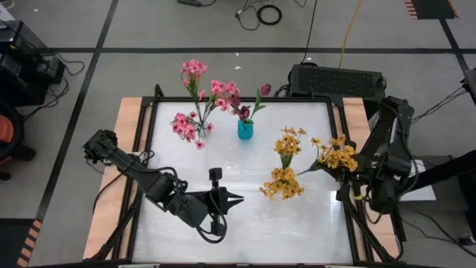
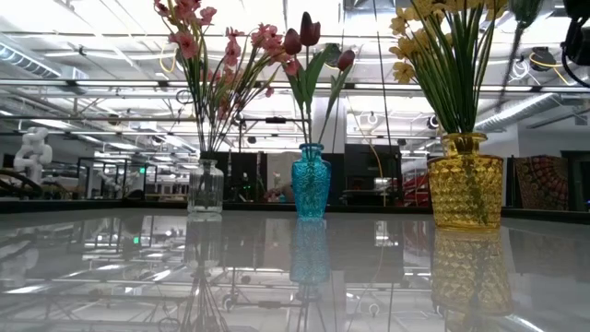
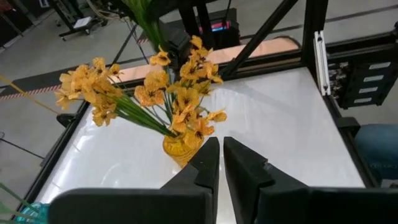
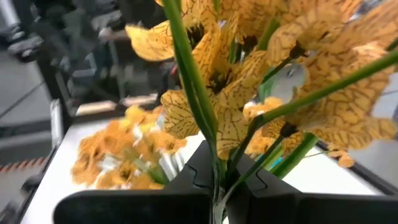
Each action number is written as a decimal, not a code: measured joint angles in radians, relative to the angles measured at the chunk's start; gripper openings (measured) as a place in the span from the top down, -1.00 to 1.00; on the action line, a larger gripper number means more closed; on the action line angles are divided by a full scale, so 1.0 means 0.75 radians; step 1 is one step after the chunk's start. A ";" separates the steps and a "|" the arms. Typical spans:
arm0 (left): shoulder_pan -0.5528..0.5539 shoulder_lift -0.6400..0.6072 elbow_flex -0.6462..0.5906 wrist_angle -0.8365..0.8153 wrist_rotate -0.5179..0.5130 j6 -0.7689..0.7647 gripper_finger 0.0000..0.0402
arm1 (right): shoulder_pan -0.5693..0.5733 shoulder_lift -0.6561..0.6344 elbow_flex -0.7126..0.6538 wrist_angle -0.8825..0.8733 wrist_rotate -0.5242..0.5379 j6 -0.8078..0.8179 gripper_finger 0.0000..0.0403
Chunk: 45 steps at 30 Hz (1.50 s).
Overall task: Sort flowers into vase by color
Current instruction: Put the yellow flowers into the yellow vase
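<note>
Three vases stand on the white table. A clear vase holds pink sprays. A teal vase holds dark magenta blooms. A yellow vase holds yellow-orange sprays. My right gripper is at the table's right side, shut on one more yellow-orange spray just right of the yellow vase. My left gripper hovers shut over the table's near middle, pointing at the yellow vase. My right gripper pinches the yellow spray's thin green stems between its two fingers, close below the blooms, which spread right in front of the fingers. In the high view the spray is held above the table and reaches toward the yellow vase.
Bare white table lies near and left of the vases. A black frame and wooden side strips border the table. A dark box sits beyond the far right corner.
</note>
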 joint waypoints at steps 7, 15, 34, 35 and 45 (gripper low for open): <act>0.000 0.000 0.000 -0.018 0.001 -0.003 0.85 | -0.013 -0.093 0.117 0.182 -0.216 -0.399 0.98; -0.010 0.000 0.000 -0.021 0.001 -0.045 0.85 | -0.015 -0.199 0.053 0.144 -0.197 -0.445 0.98; -0.013 0.000 0.000 -0.045 0.001 -0.068 0.85 | -0.043 -0.266 -0.144 0.482 -0.173 -0.601 0.98; -0.010 0.000 0.000 -0.045 0.001 -0.068 0.85 | -0.054 -0.276 -0.144 0.507 -0.183 -0.638 0.98; -0.009 0.000 0.000 -0.046 0.001 -0.061 0.85 | -0.285 -0.245 -0.143 0.578 -0.339 -0.748 0.98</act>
